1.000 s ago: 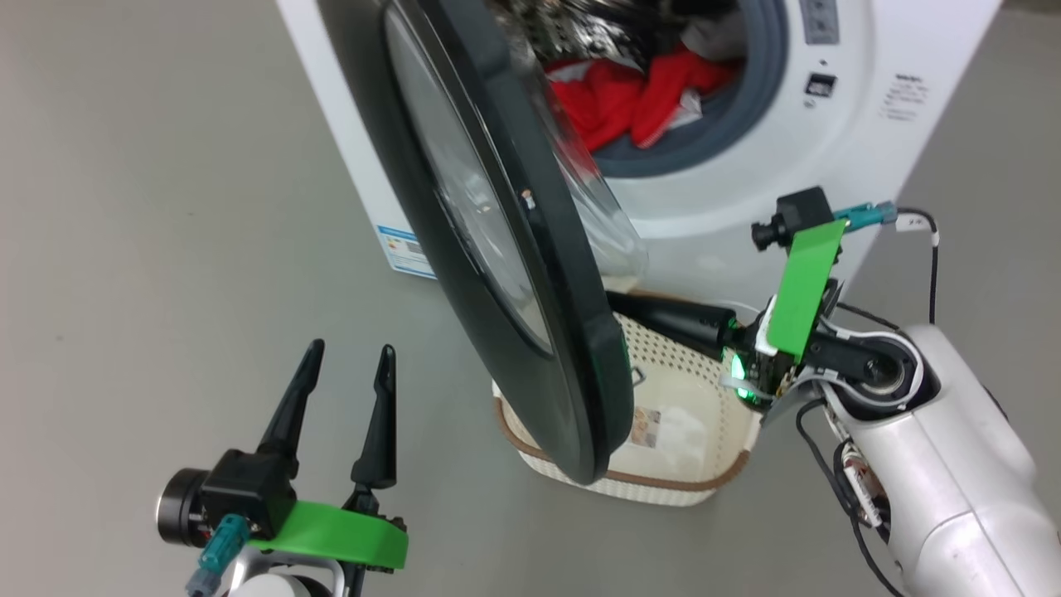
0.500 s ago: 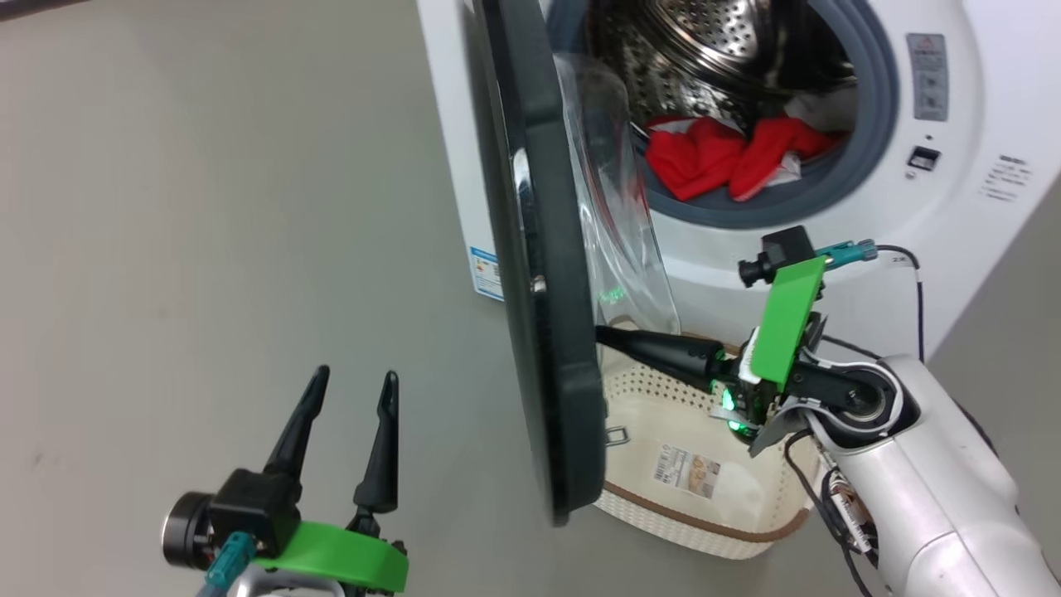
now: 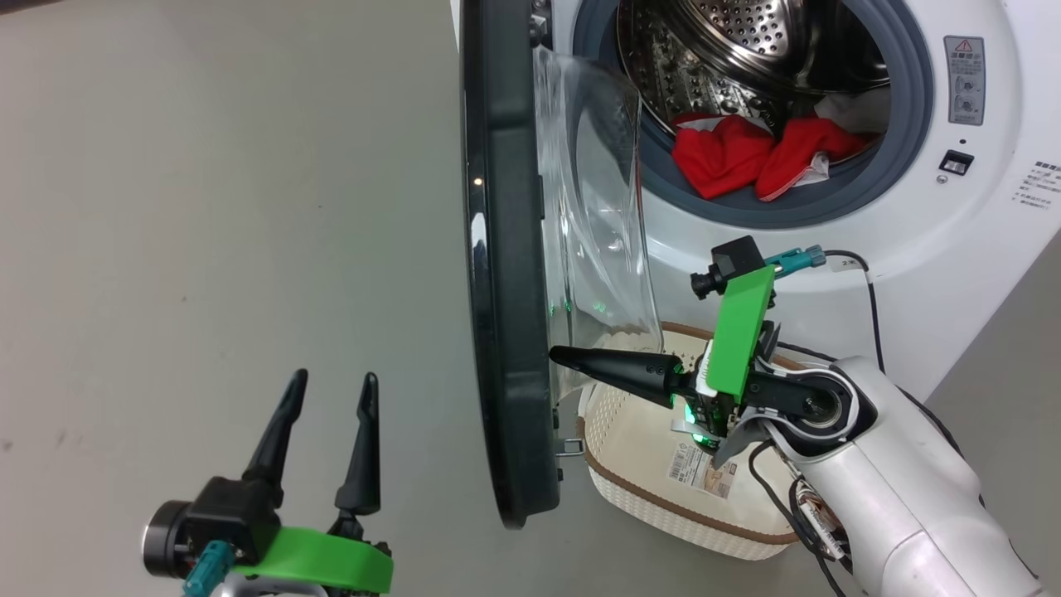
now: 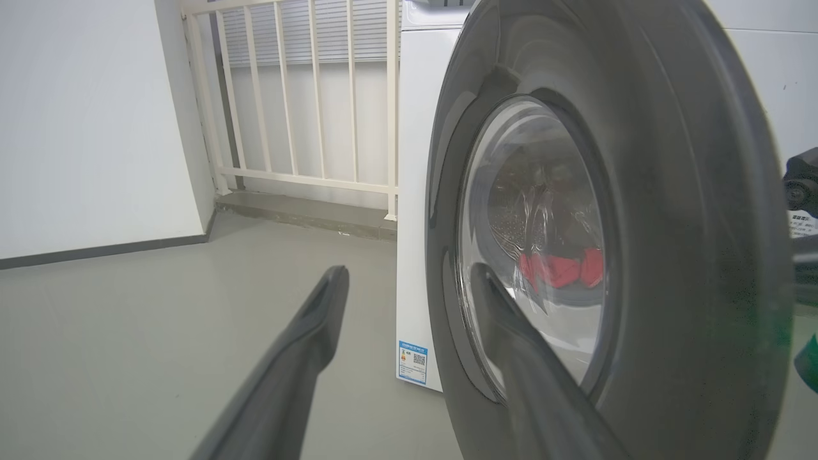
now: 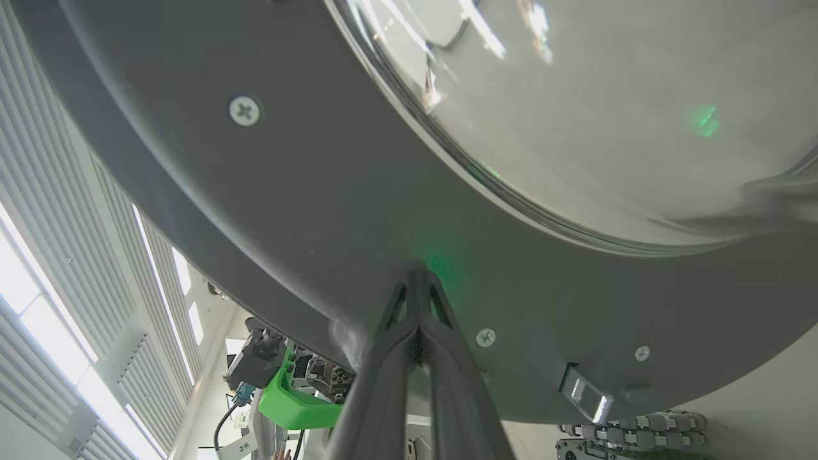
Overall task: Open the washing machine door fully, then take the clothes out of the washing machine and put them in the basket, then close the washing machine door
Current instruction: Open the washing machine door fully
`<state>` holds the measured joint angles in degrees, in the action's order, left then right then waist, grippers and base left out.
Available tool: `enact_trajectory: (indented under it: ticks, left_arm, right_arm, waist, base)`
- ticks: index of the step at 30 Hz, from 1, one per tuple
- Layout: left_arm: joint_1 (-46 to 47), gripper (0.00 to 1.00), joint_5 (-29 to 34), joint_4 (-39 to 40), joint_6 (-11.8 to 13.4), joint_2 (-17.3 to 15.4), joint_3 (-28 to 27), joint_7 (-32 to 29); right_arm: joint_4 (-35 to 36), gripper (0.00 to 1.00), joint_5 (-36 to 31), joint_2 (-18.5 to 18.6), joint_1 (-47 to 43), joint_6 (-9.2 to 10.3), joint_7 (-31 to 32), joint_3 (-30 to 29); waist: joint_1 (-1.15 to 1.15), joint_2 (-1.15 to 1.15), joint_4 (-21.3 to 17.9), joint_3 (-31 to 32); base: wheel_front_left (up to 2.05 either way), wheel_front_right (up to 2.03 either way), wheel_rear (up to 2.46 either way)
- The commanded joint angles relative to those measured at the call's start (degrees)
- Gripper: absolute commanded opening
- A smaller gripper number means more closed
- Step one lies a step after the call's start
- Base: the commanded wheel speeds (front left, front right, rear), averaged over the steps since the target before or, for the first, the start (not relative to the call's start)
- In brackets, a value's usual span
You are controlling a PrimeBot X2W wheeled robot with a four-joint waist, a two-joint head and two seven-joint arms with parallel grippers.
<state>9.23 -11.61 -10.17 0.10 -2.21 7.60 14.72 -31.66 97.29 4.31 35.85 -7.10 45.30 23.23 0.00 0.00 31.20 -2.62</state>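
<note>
Pressing its right end effector (image 3: 557,356), fingers together, against the inner rim of the door (image 3: 497,249), the robot holds its left end effector (image 3: 333,381) apart; clothes (image 3: 738,157) lie in the washer (image 3: 978,240), the basket (image 3: 655,507) on the floor (image 3: 207,207).

Warning triangle (image 3: 963,46) on the washing machine (image 3: 912,240)

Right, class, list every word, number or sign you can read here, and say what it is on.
"2", then an unclear character: cable tag.
Warning triangle, no readable words: grey label on the washer.
Too small to read: printed lines, blue sticker, basket label.
</note>
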Motion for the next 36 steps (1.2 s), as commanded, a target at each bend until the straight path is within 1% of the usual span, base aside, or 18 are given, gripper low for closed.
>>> enact_trajectory:
  ticks: [1, 6, 11, 18, 19, 20, 21, 22, 23, 24, 26, 28, 30, 31, 32, 36]
  left_arm:
    - [0.7, 1.0, -0.1, 1.8, 0.6, -0.7, -2.2, 0.3]
    - [0.0, 1.0, -1.2, 1.8, 1.0, -0.7, -2.5, 0.3]
    - [0.0, 1.0, -1.8, 1.3, 1.1, -0.7, -2.3, 0.3]
    - [0.2, 1.0, -1.5, 0.6, 0.9, -0.7, -2.2, 0.3]
    - [0.1, 1.0, -1.5, 0.5, 0.8, -0.7, -2.3, 0.3]
    - [0.1, 1.0, -1.5, 0.4, 0.7, -0.7, -2.4, 0.3]
    - [0.1, 1.0, -1.4, 0.4, 0.7, -0.7, -2.4, 0.3]
    - [0.1, 1.0, -1.4, 0.3, 0.7, -0.7, -2.4, 0.3]
    - [0.1, 1.0, -1.4, 0.3, 0.6, -0.7, -2.5, 0.3]
    - [0.1, 1.0, -1.5, 0.2, 0.6, -0.7, -2.4, 0.3]
    - [0.1, 1.0, -1.5, 0.1, 0.5, -0.7, -2.4, 0.3]
    - [0.1, 1.0, -1.4, 0.0, 0.5, -0.7, -2.4, 0.3]
    - [0.0, 1.0, -1.4, -0.1, 0.4, -0.7, -2.4, 0.3]
    - [0.0, 1.0, -1.4, -0.2, 0.4, -0.7, -2.4, 0.3]
    - [-0.1, 1.0, -1.3, -0.3, 0.3, -0.7, -2.4, 0.3]
    - [-0.4, 1.0, -1.1, 0.2, -0.3, -0.7, -2.3, 0.3]
  right_arm:
    - [1.3, 0.0, 0.7, -1.4, 2.2, -0.39, -0.4, 1.0]
    - [0.4, 0.0, 1.8, -1.4, 3.1, -0.39, -0.7, 2.9]
    - [-0.8, 0.0, 1.9, -1.4, 3.6, -0.39, -1.8, 3.5]
    - [0.9, 0.0, -2.0, -1.4, 2.5, -0.39, -6.0, 2.4]
    - [1.3, 0.05, -3.1, -1.1, 2.1, -0.39, -6.9, 2.2]
    - [1.8, 0.2, -4.1, -0.8, 1.7, -0.39, -7.7, 2.3]
    - [2.5, 0.38, -5.1, -0.4, 1.3, -0.39, -8.4, 2.3]
    - [3.3, 0.5, -6.2, 0.1, 0.8, -0.39, -9.5, 2.3]
    - [4.0, 0.76, -7.3, 0.6, 0.4, -0.39, -10.6, 2.4]
    - [5.0, 0.84, -8.6, 1.2, -0.1, -0.39, -11.9, 2.5]
    - [6.6, 0.95, -11.5, 2.8, -1.0, -0.39, -15.2, 3.1]
    - [7.9, 0.98, -14.9, 4.5, -1.8, -0.39, -19.4, 3.8]
    - [8.7, 0.99, -19.9, 6.7, -2.5, -0.39, -25.0, 5.9]
    - [8.6, 0.98, -22.5, 7.7, -2.8, -0.39, -28.1, 7.1]
    - [8.3, 1.0, -24.8, 8.6, -3.0, -0.39, -31.5, 8.1]
    - [6.1, 1.0, -31.5, 10.5, -3.7, -0.39, -44.0, 12.2]
  waist:
    - [0.0, 0.0, 0.1, -0.1]
    - [0.0, 0.0, 0.2, -0.5]
    - [0.0, 0.0, 0.2, -0.5]
    - [0.0, 0.0, -0.2, 0.1]
    - [0.0, 0.0, -0.3, 0.2]
    - [0.0, 0.0, -0.3, 0.2]
    - [0.0, 0.0, -0.3, 0.3]
    - [0.0, 0.0, -0.4, 0.4]
    - [0.0, 0.0, -0.4, 0.4]
    - [0.0, 0.0, -0.5, 0.5]
    - [0.0, 0.0, -0.6, 0.6]
    - [0.0, 0.0, -0.7, 0.8]
    - [0.0, 0.0, -0.7, 0.9]
    - [0.0, 0.0, -0.8, 1.1]
    - [0.0, 0.0, -0.9, 1.2]
    - [0.0, 0.0, -1.1, 1.9]
  base:
    - [0.0, 0.0, 0.0]
    - [0.0, 0.0, 0.0]
    - [0.0, 0.0, 0.0]
    - [0.0, 0.0, 0.0]
    - [0.0, 0.0, 0.0]
    - [0.0, 0.0, 0.0]
    - [0.0, 0.0, 0.0]
    - [0.0, 0.0, 0.0]
    - [0.0, 0.0, 0.0]
    - [0.0, 0.0, 0.0]
    - [0.0, 0.0, 0.0]
    - [0.0, 0.0, 0.0]
    - [0.0, 0.0, 0.0]
    - [0.0, 0.0, 0.0]
    - [0.0, 0.0, 0.0]
    - [0.0, 0.0, 0.0]
